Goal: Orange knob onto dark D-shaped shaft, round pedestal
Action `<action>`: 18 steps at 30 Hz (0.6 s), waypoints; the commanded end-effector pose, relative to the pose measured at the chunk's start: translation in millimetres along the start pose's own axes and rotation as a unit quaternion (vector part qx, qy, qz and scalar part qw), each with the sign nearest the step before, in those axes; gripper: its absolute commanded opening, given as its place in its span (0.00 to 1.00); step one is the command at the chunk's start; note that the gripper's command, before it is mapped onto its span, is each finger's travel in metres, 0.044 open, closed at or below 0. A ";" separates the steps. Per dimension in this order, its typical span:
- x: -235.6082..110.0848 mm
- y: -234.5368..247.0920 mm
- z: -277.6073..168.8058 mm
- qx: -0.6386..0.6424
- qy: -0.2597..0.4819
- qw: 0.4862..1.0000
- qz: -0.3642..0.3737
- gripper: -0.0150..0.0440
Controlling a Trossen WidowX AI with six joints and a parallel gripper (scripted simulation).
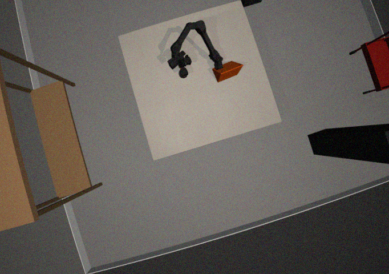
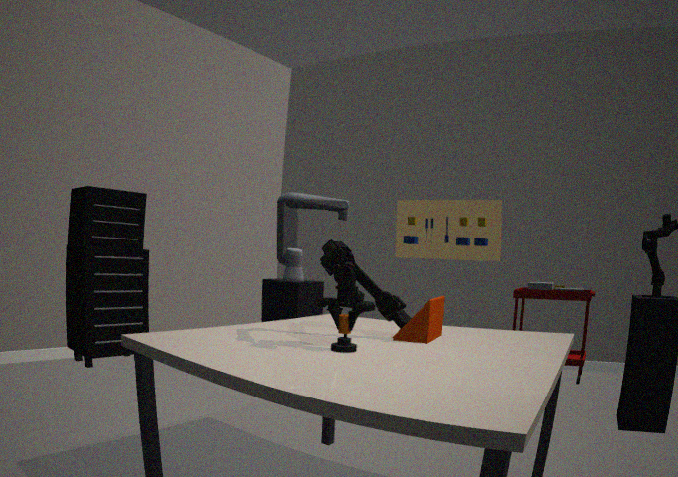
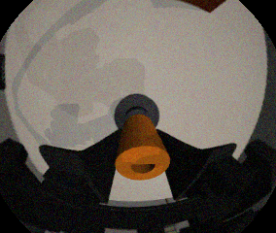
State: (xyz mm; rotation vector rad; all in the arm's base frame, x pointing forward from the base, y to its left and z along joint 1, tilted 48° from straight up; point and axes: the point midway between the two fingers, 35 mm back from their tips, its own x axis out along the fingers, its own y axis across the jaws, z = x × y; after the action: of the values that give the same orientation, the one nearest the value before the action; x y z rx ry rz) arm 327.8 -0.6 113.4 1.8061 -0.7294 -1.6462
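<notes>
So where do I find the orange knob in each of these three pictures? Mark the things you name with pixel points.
Top: I can't make it out near the gripper (image 1: 185, 66) (image 2: 344, 326) (image 3: 140, 157).
Exterior: just below centre, the orange knob (image 2: 343, 323) (image 3: 140, 138) between the fingers.
Wrist: lower middle, hole facing the camera.
Shared landmark: the round pedestal (image 1: 183, 72) (image 2: 343, 347) (image 3: 123, 109).

An orange wedge (image 1: 228, 71) (image 2: 427, 324) sits on the table (image 1: 208, 119) (image 2: 351, 371); beyond stand a black drawer cabinet (image 2: 107, 269), a red cart (image 2: 554, 294) and a grey arm on a dark plinth (image 2: 292, 299), while a tan tool board (image 2: 447, 230) hangs on the wall
</notes>
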 end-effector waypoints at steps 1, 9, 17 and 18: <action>0.6 0.8 -0.6 -0.001 0.001 1.000 0.001 0.25; -4.0 0.5 -0.5 -0.001 0.001 1.000 0.001 0.25; -3.5 -0.7 -0.7 -0.101 0.001 0.995 0.001 0.25; -2.9 -0.9 -0.5 -0.106 0.001 0.994 0.001 0.25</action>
State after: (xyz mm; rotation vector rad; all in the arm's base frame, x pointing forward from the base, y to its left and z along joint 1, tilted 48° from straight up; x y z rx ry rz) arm 328.0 1.7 115.6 1.7209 -0.6173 -1.6519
